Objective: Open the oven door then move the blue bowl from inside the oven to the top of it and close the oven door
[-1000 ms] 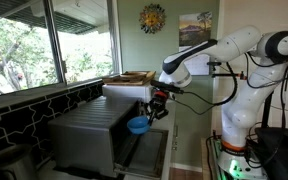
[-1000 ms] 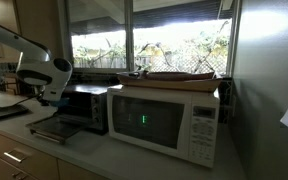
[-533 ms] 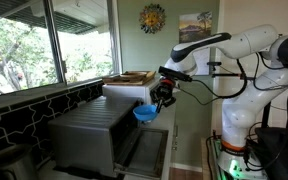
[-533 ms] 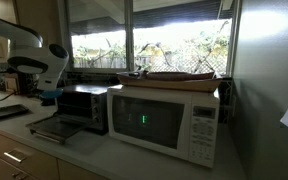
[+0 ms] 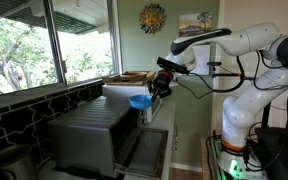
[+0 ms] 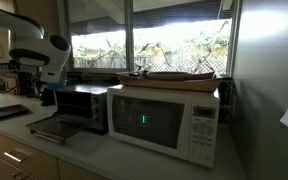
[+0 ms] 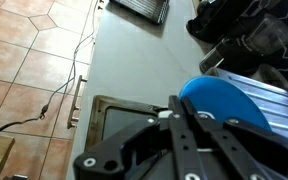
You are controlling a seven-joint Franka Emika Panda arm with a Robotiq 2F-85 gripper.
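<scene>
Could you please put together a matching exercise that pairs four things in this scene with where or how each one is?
Things:
1. blue bowl
2. oven door
3. microwave
4. sun ornament

States:
A. hanging on the wall
B. folded down, open
C. held in the air by the fingers
D. door shut, green light reflected in its glass

Pairs: 1-C, 2-B, 3-D, 4-A
</scene>
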